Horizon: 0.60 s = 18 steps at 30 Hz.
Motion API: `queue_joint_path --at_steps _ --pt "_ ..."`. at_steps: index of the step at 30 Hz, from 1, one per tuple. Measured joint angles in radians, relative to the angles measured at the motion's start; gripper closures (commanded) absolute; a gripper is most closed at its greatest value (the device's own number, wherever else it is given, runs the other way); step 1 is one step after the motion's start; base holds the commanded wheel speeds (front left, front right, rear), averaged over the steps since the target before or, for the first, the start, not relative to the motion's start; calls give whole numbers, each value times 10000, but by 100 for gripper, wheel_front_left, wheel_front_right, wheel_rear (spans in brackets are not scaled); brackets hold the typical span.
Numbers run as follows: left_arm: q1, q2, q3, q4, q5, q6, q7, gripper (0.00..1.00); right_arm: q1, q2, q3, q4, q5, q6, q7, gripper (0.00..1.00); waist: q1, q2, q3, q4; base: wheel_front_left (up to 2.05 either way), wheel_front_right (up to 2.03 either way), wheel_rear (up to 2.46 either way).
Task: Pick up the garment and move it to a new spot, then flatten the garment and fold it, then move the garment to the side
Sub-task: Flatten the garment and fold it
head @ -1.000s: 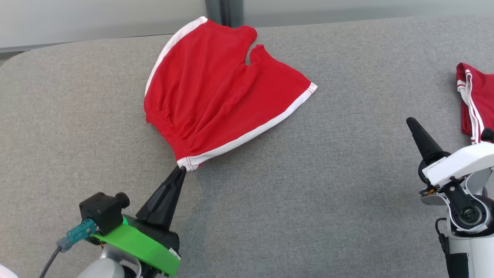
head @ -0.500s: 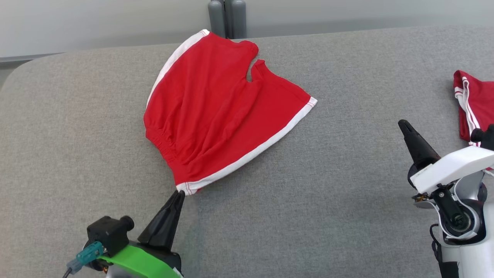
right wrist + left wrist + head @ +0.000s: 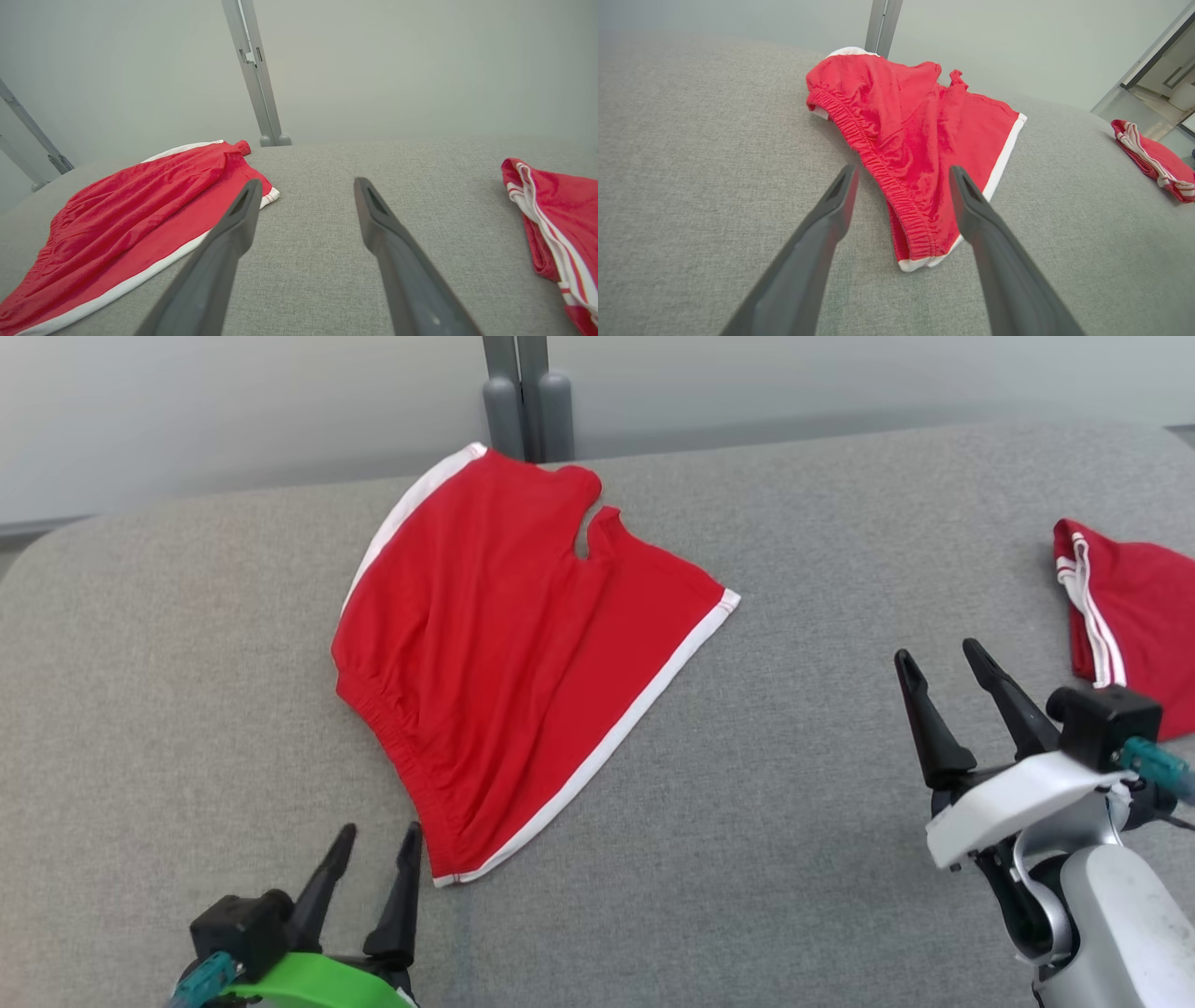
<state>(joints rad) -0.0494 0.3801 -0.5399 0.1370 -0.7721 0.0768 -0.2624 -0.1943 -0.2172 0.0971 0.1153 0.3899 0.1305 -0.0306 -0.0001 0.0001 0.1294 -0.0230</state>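
**Both Grippers Let Go as Red Shorts Settle Flat**

Head view: the red shorts (image 3: 504, 644) lie spread on the grey cushion (image 3: 794, 756), elastic waist to the robot's left, white-trimmed hem to its right. The left gripper (image 3: 381, 829), which a second ago pinched the near corner of the shorts with its fingers together, has released it and now hangs just short of that corner, jaws wide. The right gripper (image 3: 936, 651), also closed a second ago, stands open and empty well to the right of the shorts. A second red garment (image 3: 1130, 616) sits farther right again.

Left wrist view: the spread fingers of the left gripper (image 3: 902, 170) frame the near end of the waistband, with nothing between them but air; the corner rests on the cushion.

Right wrist view: the right gripper (image 3: 307, 182) points past the hem corner of the shorts (image 3: 140, 205), fingers parted over bare fabric.

The release suggests the pull that laid the shorts out is over; a few creases remain near the waist, and the fold looks to be next.
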Motion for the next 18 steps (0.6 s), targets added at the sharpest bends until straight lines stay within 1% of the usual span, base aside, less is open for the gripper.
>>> queue_joint_path --at_steps 2,5,7,9,10,13,15,16,17,18 --pt "365 -245 673 -322 648 75 0 0 66 -209 278 290 -345 0 -696 0 0 0 -200 -60 0 0 0" --pt "881 -734 1455 -759 1578 107 -2 0 295 -295 441 752 -732 0 -1593 0 0 0 -513 -117 0 0 0" --pt "1251 -930 1839 -941 2266 67 -2 0 477 -236 387 1022 -963 0 -1944 0 0 0 -735 -147 0 0 0" --pt "1673 -1331 2397 -1162 2740 67 -4 0 701 -36 397 1231 -1080 0 -2142 0 0 0 -982 -195 0 0 0" --pt "1804 -1446 2512 -1221 2941 21 -2 0 769 -2 433 1269 -1266 4 -2194 0 0 0 -1071 -219 0 0 0" --pt "2160 -1881 2884 -1281 3530 -257 -17 0 976 188 186 1321 -1685 2 -2278 0 0 0 -1339 -316 0 0 0" --pt "2294 -2161 3141 -1285 3894 -525 -17 0 1174 357 -33 1041 -2107 2 -2286 0 0 0 -1477 -386 0 0 0" --pt "2330 -2274 3258 -1269 4059 -667 -17 0 1267 447 -84 897 -2224 2 -2313 0 0 0 -1523 -422 0 0 0" --pt "2411 -2462 3503 -1210 4253 -940 -15 0 1507 616 -159 725 -2406 2 -2313 0 0 0 -1587 -481 0 0 0" --pt "2457 -2552 3655 -1164 4364 -1085 -17 0 1666 671 -211 698 -2518 2 -2313 0 0 0 -1616 -504 0 0 0"
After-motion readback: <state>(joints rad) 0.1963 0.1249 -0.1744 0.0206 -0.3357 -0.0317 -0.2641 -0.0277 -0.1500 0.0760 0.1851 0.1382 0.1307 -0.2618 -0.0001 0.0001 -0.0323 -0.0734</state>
